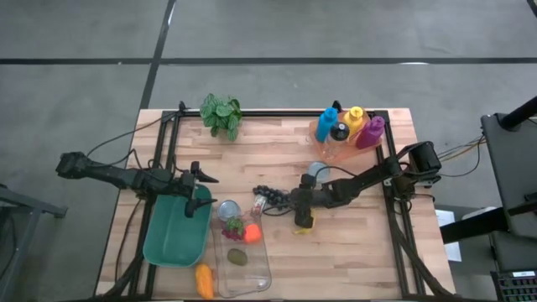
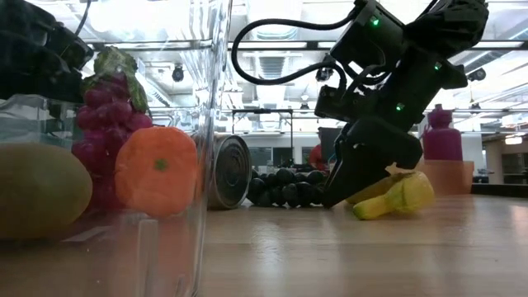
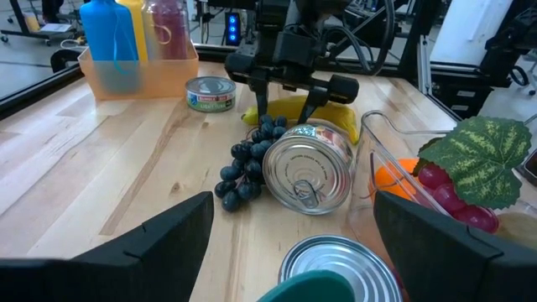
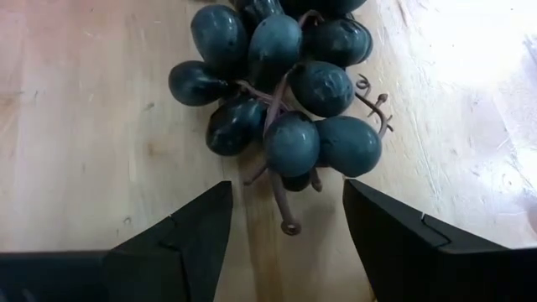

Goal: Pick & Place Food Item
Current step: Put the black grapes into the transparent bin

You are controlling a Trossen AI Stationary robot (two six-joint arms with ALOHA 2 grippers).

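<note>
Right arm lining up on the dark grapes at mid-table

The dark grape bunch (image 4: 281,84) lies on the wood at the centre of the high view, stem end between the parted fingers of the right gripper (image 4: 285,231), nothing held yet; I judge the next move is a short advance and a close on the stem or lower grapes. A tipped tin can (image 3: 309,166) touches the bunch, a banana (image 2: 396,196) lies beside the gripper, the clear container (image 1: 243,264) waits lower centre. Left gripper (image 3: 289,231) hovers open over the green bin (image 1: 172,239).
</note>
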